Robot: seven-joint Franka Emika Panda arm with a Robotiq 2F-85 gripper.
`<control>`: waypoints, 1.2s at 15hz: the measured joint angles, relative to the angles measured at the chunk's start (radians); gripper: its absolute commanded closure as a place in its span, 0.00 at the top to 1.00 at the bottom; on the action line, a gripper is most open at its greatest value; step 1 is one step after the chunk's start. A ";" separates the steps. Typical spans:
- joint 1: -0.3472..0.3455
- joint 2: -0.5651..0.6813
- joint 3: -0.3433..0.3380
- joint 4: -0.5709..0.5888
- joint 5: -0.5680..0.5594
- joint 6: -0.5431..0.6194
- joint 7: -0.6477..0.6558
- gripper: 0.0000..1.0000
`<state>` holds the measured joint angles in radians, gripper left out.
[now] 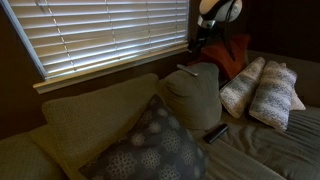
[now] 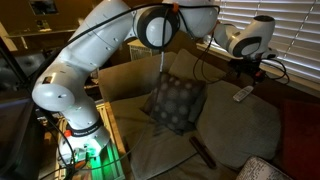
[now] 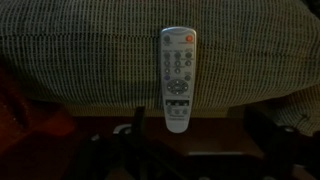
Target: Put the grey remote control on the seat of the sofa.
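Both exterior views face sofa [image 2: 245, 128], sharing patterned pillow [image 1: 150, 148] [image 2: 178, 100]; wrist view close over grey remote control [image 3: 177, 90].

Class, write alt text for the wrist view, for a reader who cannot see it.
A grey remote control with a red top button lies on a ribbed tan cushion, its lower end reaching past the cushion's edge. Below, the picture is too dark to read.

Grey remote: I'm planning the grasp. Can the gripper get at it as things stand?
Probably yes. The grey remote lies uncovered on a back cushion, and the gripper hangs close above it with nothing seen between them.
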<state>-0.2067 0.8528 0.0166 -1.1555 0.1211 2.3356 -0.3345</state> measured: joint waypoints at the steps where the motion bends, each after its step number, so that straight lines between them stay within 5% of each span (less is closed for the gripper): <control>1: 0.001 0.020 -0.002 0.018 -0.003 -0.006 0.004 1.00; 18: 0.030 0.265 -0.021 0.302 -0.080 -0.097 0.058 1.00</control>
<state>-0.1768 1.1180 -0.0045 -0.8534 0.0412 2.2389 -0.2761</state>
